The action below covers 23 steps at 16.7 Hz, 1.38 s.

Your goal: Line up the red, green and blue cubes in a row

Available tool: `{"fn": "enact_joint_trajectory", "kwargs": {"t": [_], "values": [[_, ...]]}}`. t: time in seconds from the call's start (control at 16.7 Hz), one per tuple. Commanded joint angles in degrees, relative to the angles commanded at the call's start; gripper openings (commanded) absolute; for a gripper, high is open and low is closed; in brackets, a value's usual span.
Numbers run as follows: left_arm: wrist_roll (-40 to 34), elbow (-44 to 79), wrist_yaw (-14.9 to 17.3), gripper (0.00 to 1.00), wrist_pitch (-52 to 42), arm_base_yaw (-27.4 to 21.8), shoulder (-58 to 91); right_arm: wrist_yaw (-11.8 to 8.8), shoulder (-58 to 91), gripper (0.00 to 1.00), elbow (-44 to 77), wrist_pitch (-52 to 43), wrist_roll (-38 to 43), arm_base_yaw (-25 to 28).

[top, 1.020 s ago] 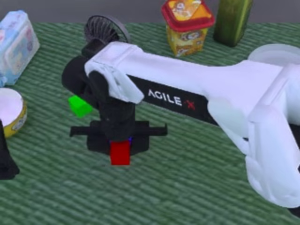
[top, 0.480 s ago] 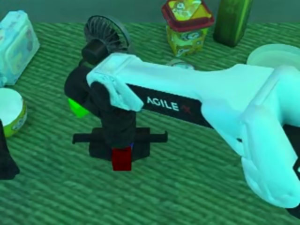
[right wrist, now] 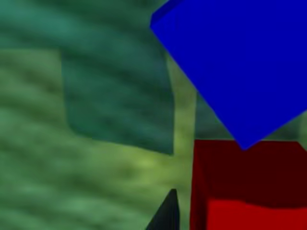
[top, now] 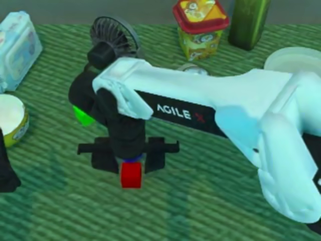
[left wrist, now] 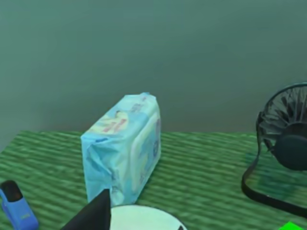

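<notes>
My right gripper (top: pixel 129 161) hangs over the table's left-middle, open, its black fingers (top: pixel 105 159) a little apart. The red cube (top: pixel 131 175) lies just on the near side of it, on the green mat. Only a sliver of the blue cube (top: pixel 132 159) shows between the fingers, right behind the red one. In the right wrist view the blue cube (right wrist: pixel 240 67) is turned at an angle, its corner meeting the red cube (right wrist: pixel 249 191), with one fingertip (right wrist: pixel 168 213) beside the red. The green cube (top: pixel 82 115) sits to the left, half under the arm. My left gripper (top: pixel 4 170) is parked at the left edge, open.
A wipes pack (top: pixel 17 47), a small black fan (top: pixel 113 32), a red-lidded yellow tub (top: pixel 200 27) and a green bottle (top: pixel 248 20) line the back. A white-lidded cup (top: pixel 10 118) stands at the left and a white round dish (top: pixel 293 57) at the right.
My right gripper's fingers have spread apart, letting go of the blue cube. The red cube now shows a little nearer the front edge, and a strip of blue appears behind it.
</notes>
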Motion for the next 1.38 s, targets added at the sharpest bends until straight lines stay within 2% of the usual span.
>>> {"fn": "enact_joint_trajectory", "kwargs": {"t": [0.12, 0.18, 0.72, 1.14, 1.38], "values": [[0.00, 0.00, 0.00, 1.00, 0.00, 0.00, 0.00, 0.00, 0.00, 0.98, 0.00, 0.00, 0.00, 0.00], [0.00, 0.00, 0.00, 1.00, 0.00, 0.00, 0.00, 0.00, 0.00, 1.00, 0.00, 0.00, 0.00, 0.00], [0.00, 0.00, 0.00, 1.00, 0.00, 0.00, 0.00, 0.00, -0.03, 1.00, 0.20, -0.20, 0.00, -0.14], [0.00, 0.00, 0.00, 1.00, 0.00, 0.00, 0.00, -0.03, -1.13, 1.00, 11.06, -12.60, 0.19, 0.44], [0.00, 0.00, 0.00, 1.00, 0.00, 0.00, 0.00, -0.02, -1.55, 1.00, 13.06, -14.60, 0.13, 0.55]]}}
